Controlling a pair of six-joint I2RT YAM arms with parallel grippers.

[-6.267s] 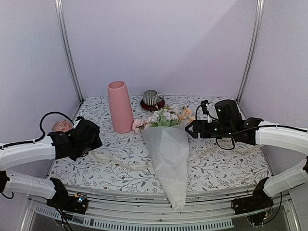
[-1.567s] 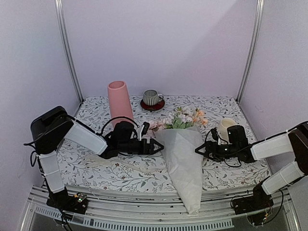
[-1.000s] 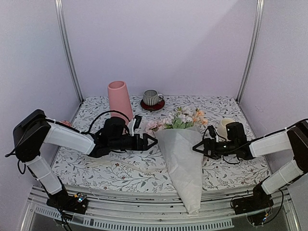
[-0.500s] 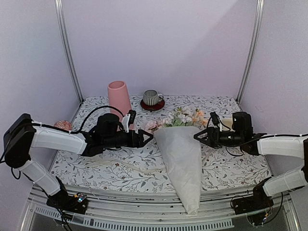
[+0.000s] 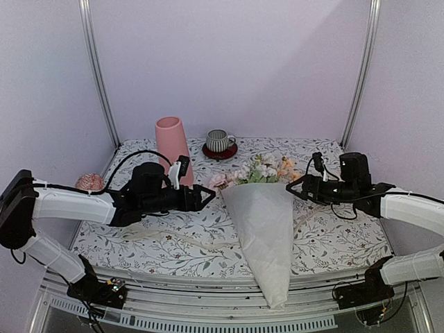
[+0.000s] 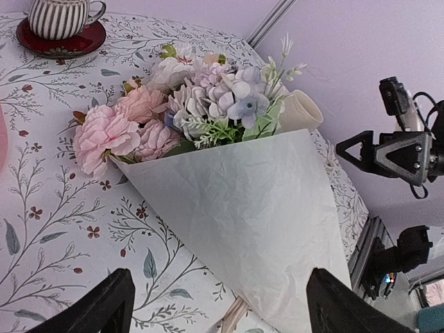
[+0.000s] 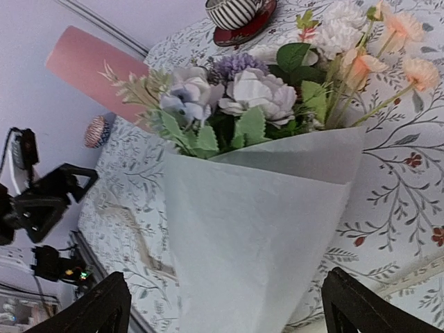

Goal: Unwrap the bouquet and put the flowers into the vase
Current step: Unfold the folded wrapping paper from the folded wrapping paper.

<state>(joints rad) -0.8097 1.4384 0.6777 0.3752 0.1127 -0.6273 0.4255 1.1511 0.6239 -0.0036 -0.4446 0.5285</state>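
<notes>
The left arm [image 5: 69, 206] and right arm [image 5: 411, 207] are white shells joined by black joints. The left gripper [image 5: 207, 198] and right gripper [image 5: 291, 191] are matte black, fingertips [image 6: 104, 312] triangular. Thin black cables [image 5: 132, 157] loop beside each wrist.

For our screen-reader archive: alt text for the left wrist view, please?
A bouquet in a white paper cone lies on a floral tablecloth, its pink, white and lavender blooms toward a striped mug on a red saucer. The left gripper frames it with open fingers; the right gripper hovers open at right.

Bouquet [image 5: 262, 229] wrapped, lying flat mid-table; flowers [image 5: 258, 170] at far end; pink vase [image 5: 170, 139] upright, far-left.
</notes>
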